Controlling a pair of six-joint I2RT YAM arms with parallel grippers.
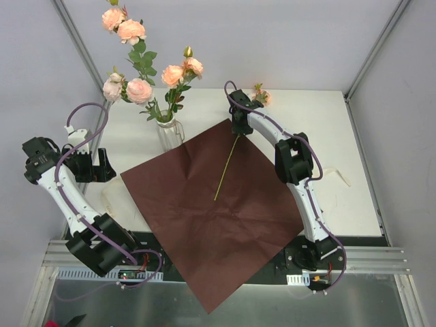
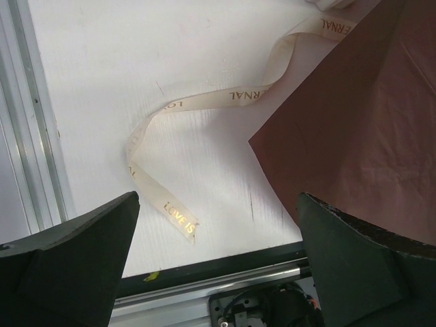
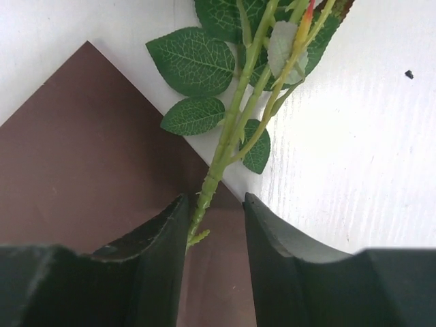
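Note:
A single rose stem [image 1: 228, 167] lies across the dark brown wrapping paper [image 1: 211, 211], its pink bloom [image 1: 262, 97] off the paper's far corner. My right gripper [image 1: 238, 129] is closing at that corner. In the right wrist view the green stem [image 3: 235, 116] runs between the fingers of the right gripper [image 3: 212, 225], against the left one with a gap on the right. Its leaves [image 3: 194, 61] rest on the white table. My left gripper [image 2: 216, 204] is wide open above the table's left side, over a cream ribbon [image 2: 225, 95] printed "LOVE IS", beside the paper's edge [image 2: 361, 116].
A glass vase [image 1: 170, 133] with several pink roses [image 1: 139, 90] stands at the back left, touching the paper's edge. Another pale ribbon [image 1: 337, 176] lies to the right of the right arm. The paper's near corner hangs over the table's front rail [image 1: 225, 272].

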